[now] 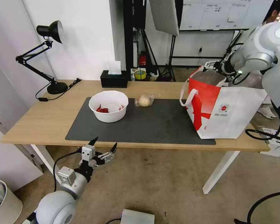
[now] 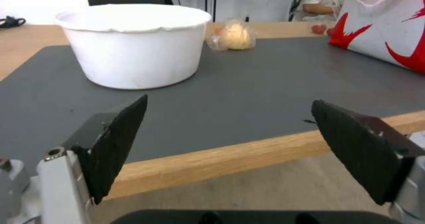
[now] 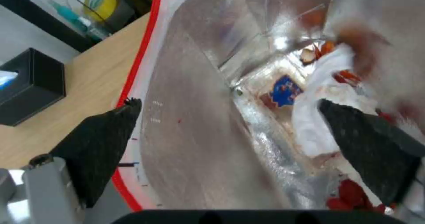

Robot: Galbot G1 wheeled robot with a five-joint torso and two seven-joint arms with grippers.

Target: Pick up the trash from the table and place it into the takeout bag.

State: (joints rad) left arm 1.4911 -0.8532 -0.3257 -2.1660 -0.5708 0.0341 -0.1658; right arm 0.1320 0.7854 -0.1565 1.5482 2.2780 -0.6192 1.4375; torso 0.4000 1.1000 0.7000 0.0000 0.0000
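Counter [image 1: 37, 121] carries grey mat [image 1: 165, 124]. Takeout bag [image 1: 233, 115] at mat's right end, right gripper [image 3: 230, 106] over its mouth, fingers wide apart, empty. White bowl [image 1: 109, 105] and bagged bun [image 1: 144, 100] on mat. Left gripper [image 1: 104, 146] below counter's near edge, fingers spread, empty.

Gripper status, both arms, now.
Left gripper: open, empty, below the table's near edge.
Right gripper: open, empty, over the takeout bag's mouth.

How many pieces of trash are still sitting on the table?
2: the white bowl on the mat's left part, and the bagged bun just right of it. More may hide behind the takeout bag.
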